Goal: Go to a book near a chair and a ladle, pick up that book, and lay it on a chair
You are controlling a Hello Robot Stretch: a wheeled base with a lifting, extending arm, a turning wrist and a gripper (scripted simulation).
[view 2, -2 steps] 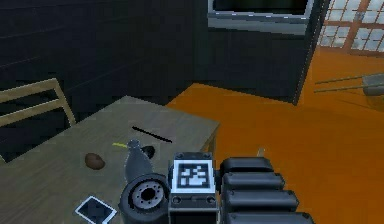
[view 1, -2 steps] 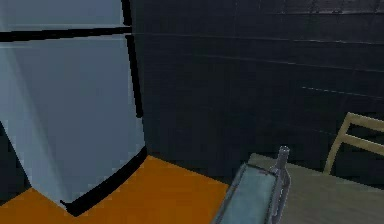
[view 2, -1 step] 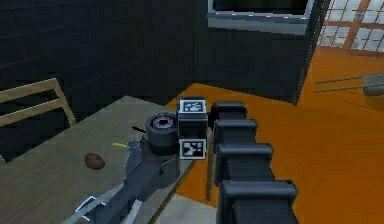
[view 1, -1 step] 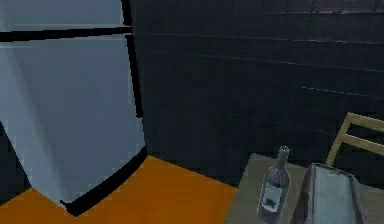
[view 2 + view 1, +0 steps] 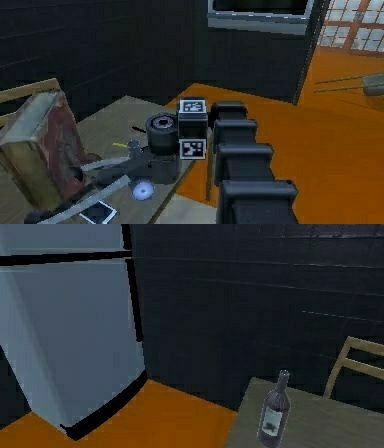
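Here, the dark arm (image 5: 245, 170) reaches out over a grey table (image 5: 120, 110). The gripper (image 5: 135, 162) sits just left of the arm's two white marker squares (image 5: 192, 127). Small things lie on the tabletop at and behind the gripper's far end, so I cannot tell whether it is grasping anything or carrying nothing.

At the arm side view's left stands a thick book (image 5: 50, 140) with a reddish-brown cover and a tan page edge. It is tilted, in front of the back of a pale wooden chair (image 5: 25, 92). Nearer, a long grey gripper finger reaches slantwise over the table, near a small white disc (image 5: 143, 188) and a flat white-edged slab (image 5: 97, 212).

In the forward view a bottle (image 5: 275, 409) stands upright on the table's corner. A chair back rises to its right, and a pale fridge (image 5: 70, 324) stands at the left on the orange floor (image 5: 170, 419).
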